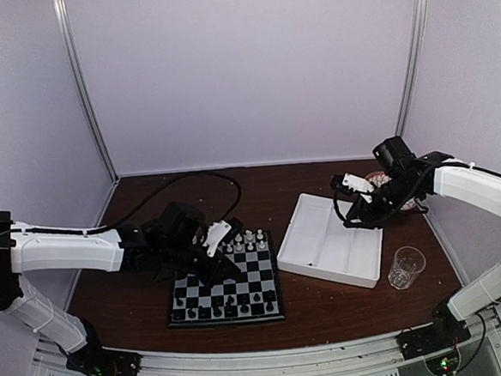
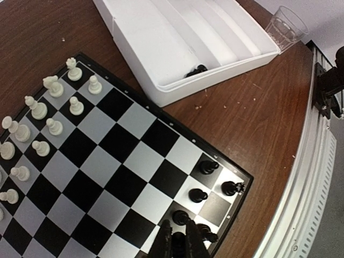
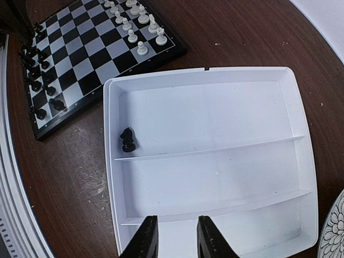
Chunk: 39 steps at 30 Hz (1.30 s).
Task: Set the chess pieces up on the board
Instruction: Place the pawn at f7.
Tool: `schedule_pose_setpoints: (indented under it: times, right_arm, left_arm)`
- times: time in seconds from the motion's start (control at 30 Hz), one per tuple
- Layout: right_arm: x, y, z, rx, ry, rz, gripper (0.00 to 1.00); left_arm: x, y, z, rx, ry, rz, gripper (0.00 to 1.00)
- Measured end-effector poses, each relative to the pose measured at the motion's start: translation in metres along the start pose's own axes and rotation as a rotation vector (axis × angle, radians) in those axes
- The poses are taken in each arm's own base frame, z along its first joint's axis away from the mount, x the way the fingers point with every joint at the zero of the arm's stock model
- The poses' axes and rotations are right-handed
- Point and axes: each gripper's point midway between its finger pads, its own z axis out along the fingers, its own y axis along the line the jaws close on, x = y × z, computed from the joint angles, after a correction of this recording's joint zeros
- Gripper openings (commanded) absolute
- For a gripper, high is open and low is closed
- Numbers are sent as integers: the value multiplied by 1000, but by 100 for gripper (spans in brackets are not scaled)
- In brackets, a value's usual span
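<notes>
The board [image 1: 240, 279] lies in front of the left arm. White chess pieces [image 2: 54, 126] fill its far rows and black chess pieces [image 2: 208, 166] stand along its near edge. My left gripper [image 2: 180, 239] hangs over the board, shut on a small black chess piece [image 2: 178, 243]. From above, the left gripper [image 1: 222, 272] reaches over the board's middle. One black knight [image 3: 128, 140] lies in the white tray [image 3: 215, 118]. My right gripper [image 3: 176, 236] is open above the tray's far right part, with nothing between its fingers.
The white divided tray [image 1: 323, 243] sits right of the board. A clear glass [image 1: 406, 267] stands at the tray's near right corner. A patterned plate [image 3: 336, 231] lies behind the right gripper [image 1: 349, 220]. A black cable [image 1: 190, 179] loops behind the board.
</notes>
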Motion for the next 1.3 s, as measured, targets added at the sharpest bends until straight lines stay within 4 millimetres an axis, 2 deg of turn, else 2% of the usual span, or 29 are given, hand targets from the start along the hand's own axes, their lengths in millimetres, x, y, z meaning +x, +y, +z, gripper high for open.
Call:
schedule_pose_setpoints:
  times: [0.37, 0.67, 0.97, 1.3]
  right_arm:
    - [4, -2, 6, -5, 15, 7, 29]
    - [8, -2, 12, -14, 33, 15, 29]
    - [11, -3, 17, -21, 48, 22, 29]
    - [13, -4, 17, -15, 56, 23, 29]
  left_arm:
    - [12, 37, -18, -197, -118, 62, 1]
    - [49, 61, -20, -300, -102, 103, 1]
    - [35, 61, -39, -330, -202, 133, 1]
    - [37, 63, -43, -338, -243, 151, 1]
